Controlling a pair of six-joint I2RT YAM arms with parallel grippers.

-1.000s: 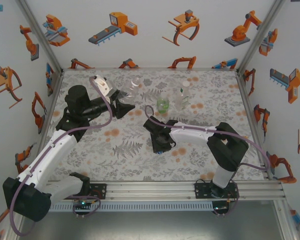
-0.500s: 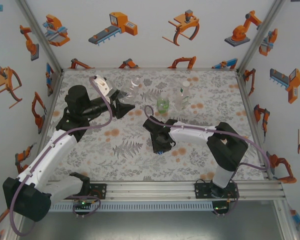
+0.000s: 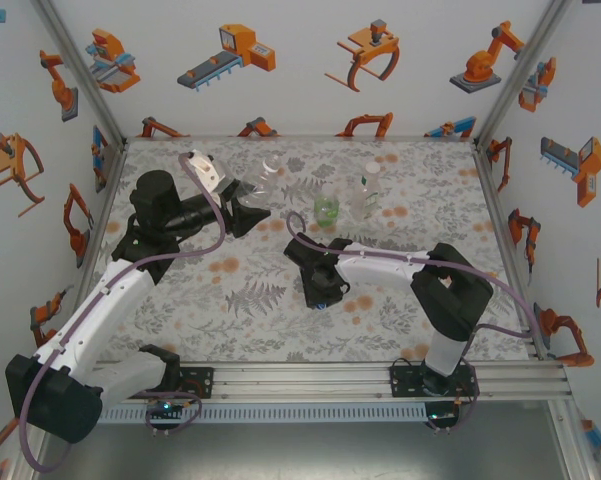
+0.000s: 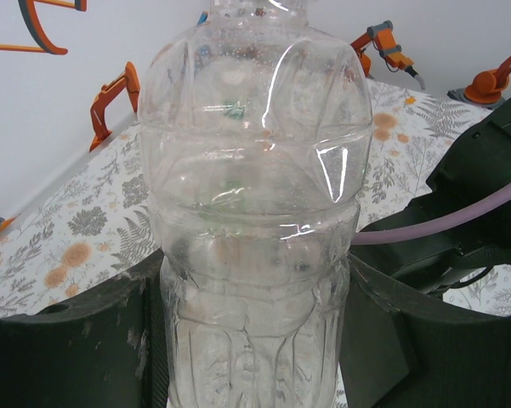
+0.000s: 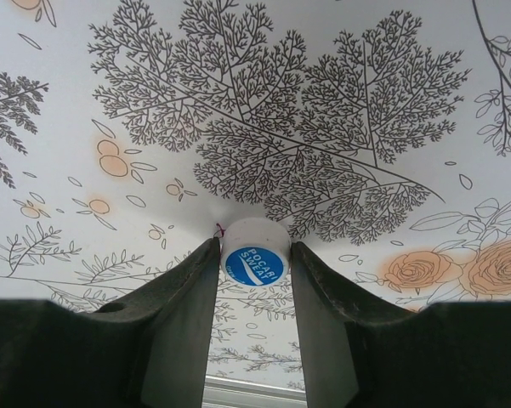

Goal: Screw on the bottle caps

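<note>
Capping looks unfinished: a clear ribbed plastic bottle (image 4: 255, 212) is gripped by the left gripper (image 3: 248, 212), left of the small green bottle (image 3: 326, 209), and a round blue-topped cap (image 5: 253, 260) is pinched by the right gripper (image 5: 253, 276), in front of it.

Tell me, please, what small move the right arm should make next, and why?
Probably lift the cap straight up from the table. The right tool is shut on this blue-labelled cap, low over the floral surface. The left tool is shut on the clear bottle and holds it ready. The cap must rise before it can travel to the bottle's neck.
</note>
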